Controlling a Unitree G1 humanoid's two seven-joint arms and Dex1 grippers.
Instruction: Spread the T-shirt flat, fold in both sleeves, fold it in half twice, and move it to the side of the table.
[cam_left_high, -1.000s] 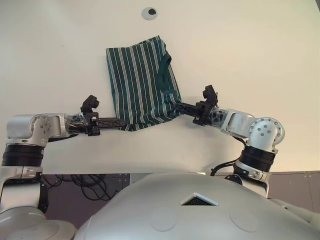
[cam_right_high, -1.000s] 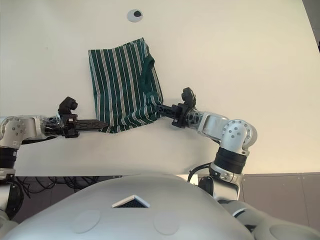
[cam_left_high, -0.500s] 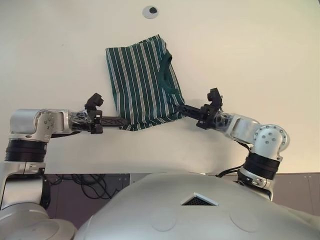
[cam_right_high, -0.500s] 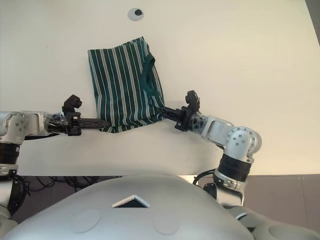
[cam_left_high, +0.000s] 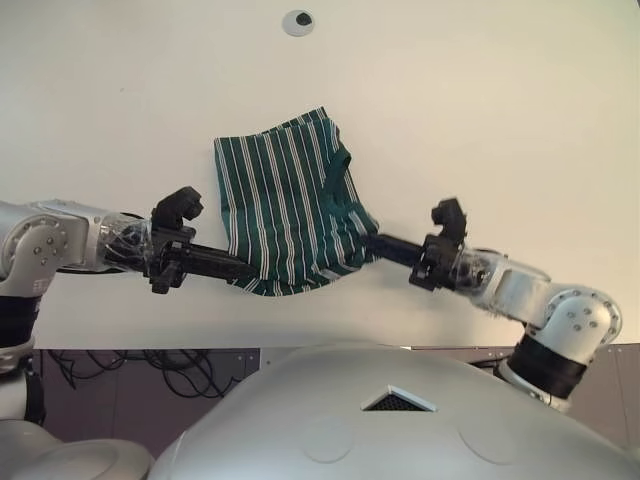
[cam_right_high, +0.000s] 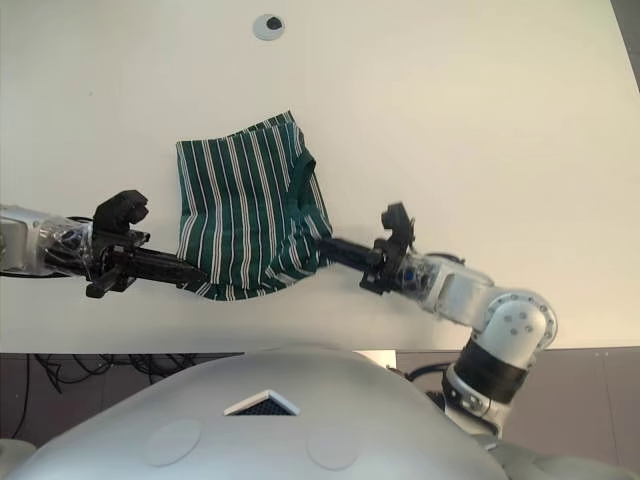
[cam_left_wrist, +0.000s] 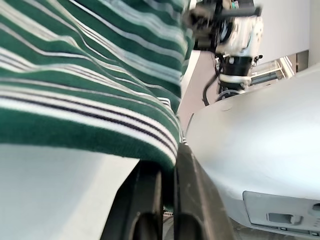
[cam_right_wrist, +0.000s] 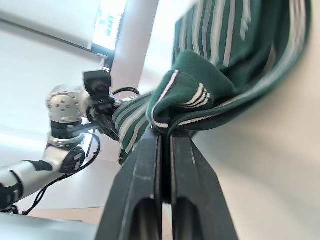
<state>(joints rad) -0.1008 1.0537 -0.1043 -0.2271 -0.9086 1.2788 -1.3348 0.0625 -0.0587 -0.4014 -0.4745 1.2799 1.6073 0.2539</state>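
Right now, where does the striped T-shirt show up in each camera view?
Left eye view: T-shirt at centre, held between left gripper and right gripper.
Right eye view: left of centre.
Left wrist view: close up, hem pinched in the left gripper.
Right wrist view: close up, bunched corner in the right gripper.
Shared landmark: the right gripper clamped on the T-shirt's near corner.

T-shirt (cam_left_high: 290, 205) on table (cam_left_high: 500, 120), left pincer (cam_left_high: 248, 271) at near left corner, right pincer (cam_left_high: 372, 240) at near right corner
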